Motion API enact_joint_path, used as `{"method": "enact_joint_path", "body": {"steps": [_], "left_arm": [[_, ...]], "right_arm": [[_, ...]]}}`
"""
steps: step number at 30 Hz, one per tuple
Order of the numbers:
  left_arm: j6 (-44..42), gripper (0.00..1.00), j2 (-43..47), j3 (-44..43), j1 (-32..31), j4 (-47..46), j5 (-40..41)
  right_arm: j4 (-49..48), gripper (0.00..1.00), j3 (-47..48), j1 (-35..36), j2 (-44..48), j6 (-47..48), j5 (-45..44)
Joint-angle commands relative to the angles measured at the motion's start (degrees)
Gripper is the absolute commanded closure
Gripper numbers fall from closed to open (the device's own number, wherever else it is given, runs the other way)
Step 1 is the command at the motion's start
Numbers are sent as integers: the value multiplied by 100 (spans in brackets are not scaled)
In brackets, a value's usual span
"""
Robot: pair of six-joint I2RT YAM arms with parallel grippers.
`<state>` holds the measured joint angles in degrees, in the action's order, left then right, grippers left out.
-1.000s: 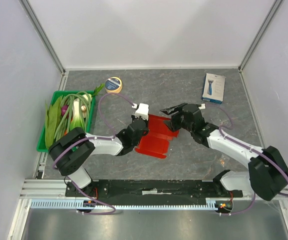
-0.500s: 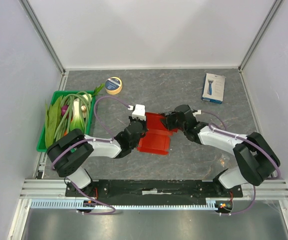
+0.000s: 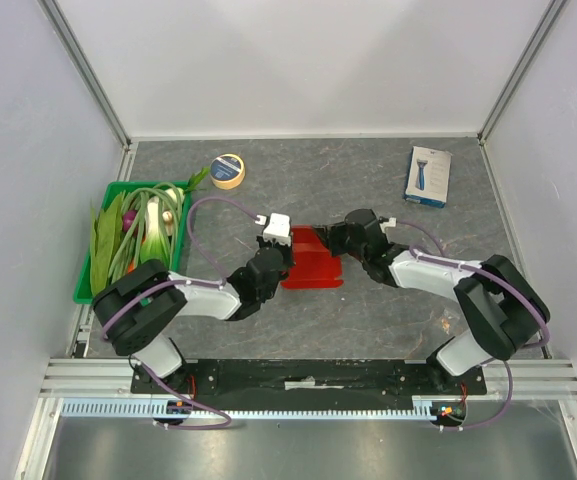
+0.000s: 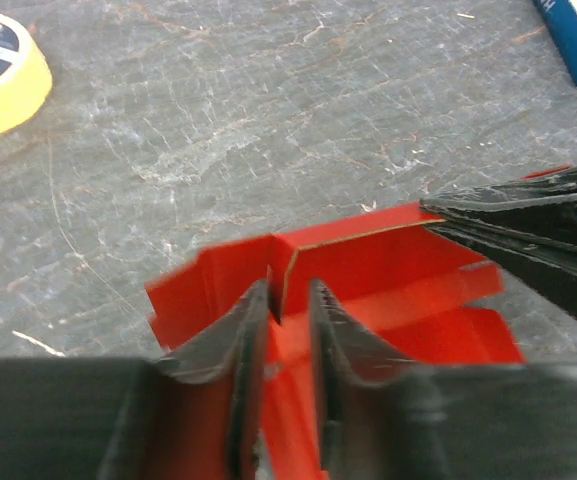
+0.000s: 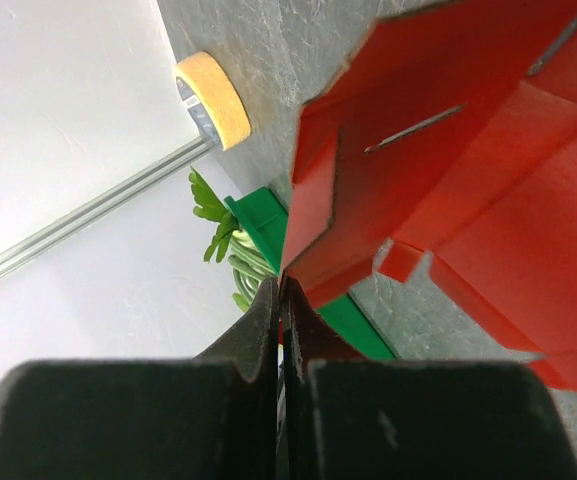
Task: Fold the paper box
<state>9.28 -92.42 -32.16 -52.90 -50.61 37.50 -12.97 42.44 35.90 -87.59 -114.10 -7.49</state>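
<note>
At the middle of the grey tabletop (image 3: 368, 320), overhead view, lies the paper box (image 3: 313, 262), a glossy red blank partly raised from flat. Left pincer (image 3: 287, 264) meets it at its 9 o'clock edge; right pincer (image 3: 334, 243) meets it at the 2 o'clock corner.

Only the left wrist view shows the left fingers (image 4: 250, 335) narrowly parted astride an upright red panel. Whether they pinch it cannot be told. At 3 o'clock in the same view, the black tips of the right pincer (image 4: 438, 210) close on a panel corner.

Right wrist view: the fingers (image 5: 263, 320) are clenched together, grasping a corner of the red card (image 5: 448, 170). A slit and small tabs show here that are not visible from overhead.

Surroundings, overhead, relative to the box: yellow tape roll (image 3: 228, 170) at 11 o'clock, white-and-blue carton (image 3: 428, 176) at 2 o'clock, and green tray (image 3: 86, 285) of leafy stalks at 9 o'clock, all well apart.
</note>
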Motion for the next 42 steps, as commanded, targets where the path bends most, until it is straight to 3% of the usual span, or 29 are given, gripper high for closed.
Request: {"method": "enact_joint_path", "body": {"steps": [1,3,4,6,9,10,13,19,23,26,33,38,42], "left_arm": [[450,52,645,-53,-62,680,-93],[1246,39,1066,-150,-1,1967,-250],[1487,37,1503,-176,60,2341,-460],[1970,37,1919,-133,315,3070,-1240],[2602,43,2754,25,807,3819,-1709],[2762,43,2921,87,1226,4135,-1841],[2931,44,3169,368,1887,3964,-2658],[2755,58,1625,-316,2425,4208,-2597],[2509,71,447,-1079,2495,4182,-3290],[2412,78,-47,-1126,2478,3720,-3966],[2193,79,-109,-379,2443,2005,-5128],[2183,80,-214,-247,2346,1493,-5769],[2236,80,-197,-229,2188,1370,-5780]], "right_arm": [[-890,100,-279,31,-179,89,-113],[-1215,100,-481,31,-214,291,-121],[-1425,100,-699,31,-232,466,-148],[-1988,100,-920,31,-311,599,-218],[-2578,100,-1246,5,-469,863,-166],[-2701,100,-1333,5,-495,968,-174],[-2885,100,-1422,5,-618,1004,-166],[-2966,100,-1352,5,-628,1276,-183],[-2580,100,-1255,-22,-479,1619,-192],[-2185,100,-1124,-22,-391,2014,-227],[-1779,100,-957,-30,-329,2709,-350],[-1674,100,-825,-30,-381,2867,-341],[-1761,100,-842,-30,-443,2946,-306]]}}
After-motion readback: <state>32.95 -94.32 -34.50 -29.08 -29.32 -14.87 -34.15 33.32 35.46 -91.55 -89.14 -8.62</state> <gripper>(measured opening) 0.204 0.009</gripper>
